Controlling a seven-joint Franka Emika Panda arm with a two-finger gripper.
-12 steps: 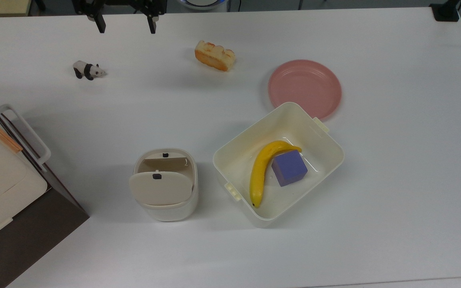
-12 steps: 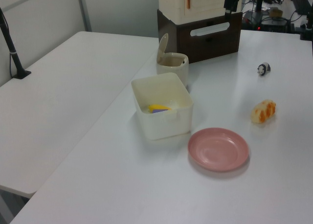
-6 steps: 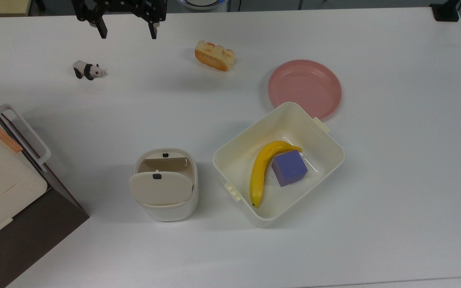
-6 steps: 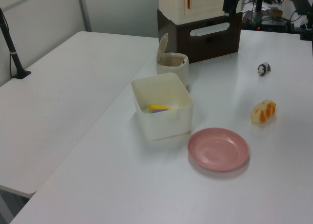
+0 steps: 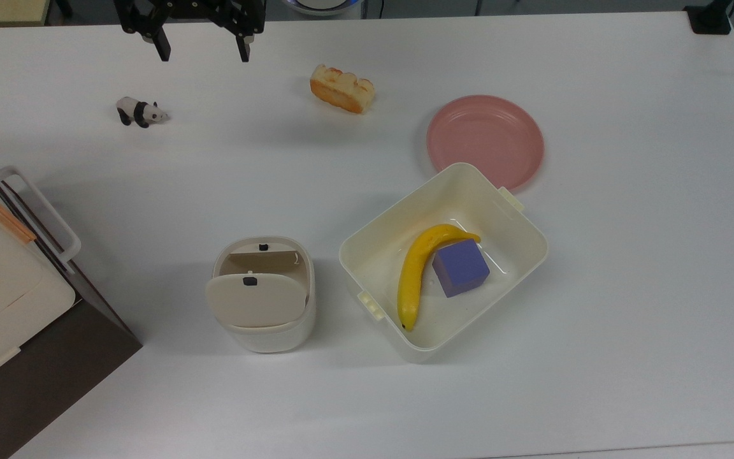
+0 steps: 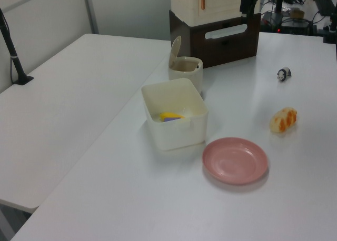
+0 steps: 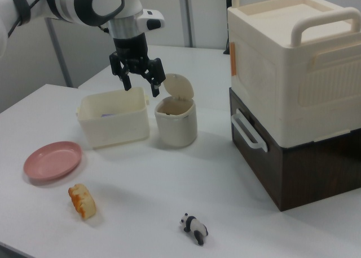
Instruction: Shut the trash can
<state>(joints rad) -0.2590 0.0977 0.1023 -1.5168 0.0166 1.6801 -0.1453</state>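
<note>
The trash can (image 5: 264,331) is a small cream bin standing left of the middle in the top view. Its beige lid (image 5: 255,299) is hinged up, showing the brownish inside. It also stands in the left view (image 6: 185,71) and in the right view (image 7: 176,123), lid (image 7: 178,86) raised. My gripper (image 5: 202,53) hangs open and holds nothing near the top view's upper edge, far from the can. In the right view the gripper (image 7: 141,87) hovers well above the table.
A cream tub (image 5: 520,217) right of the can holds a banana (image 5: 413,274) and a purple cube (image 5: 460,268). A pink plate (image 5: 485,141), a bread piece (image 5: 342,88) and a toy panda (image 5: 141,111) lie on the table. A large cream box on a brown base (image 7: 293,100) stands beside the can.
My gripper has come slightly down in the top view, still open. Nothing else has moved.
</note>
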